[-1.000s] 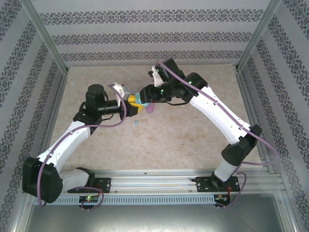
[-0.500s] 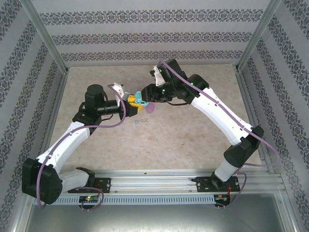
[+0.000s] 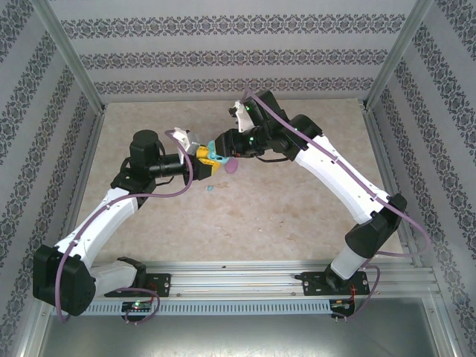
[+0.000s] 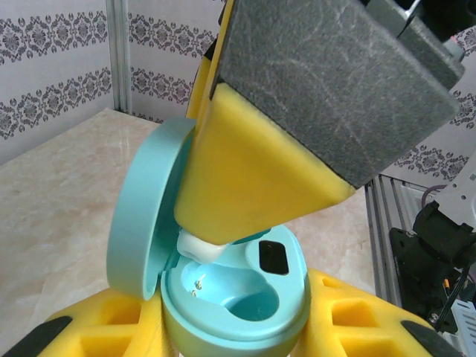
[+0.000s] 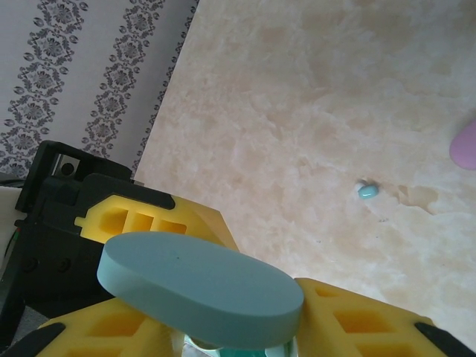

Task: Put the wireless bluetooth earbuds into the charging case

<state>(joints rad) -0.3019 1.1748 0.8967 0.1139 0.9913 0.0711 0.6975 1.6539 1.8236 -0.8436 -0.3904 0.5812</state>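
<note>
Looking from above, my left gripper [image 3: 202, 155] is clamped on the light blue charging case [image 3: 212, 154] over the table [image 3: 260, 216], and my right gripper [image 3: 220, 149] meets it from the other side. A pink case [image 3: 233, 166] lies just beside, and a loose blue earbud [image 3: 210, 187] lies a little nearer to me.

At my left wrist, the case [image 4: 245, 297] stands open between my yellow fingers [image 4: 111, 335], its lid [image 4: 141, 216] upright at the left. One right finger [image 4: 253, 186] presses a pale earbud [image 4: 199, 245] at the left socket. Whether the right fingers grip it, I cannot tell.

At my right wrist, the lid [image 5: 201, 286] sits before my yellow fingers [image 5: 357, 320]. The loose earbud [image 5: 367, 191] and the pink case [image 5: 466, 145] lie beyond on the table.
</note>
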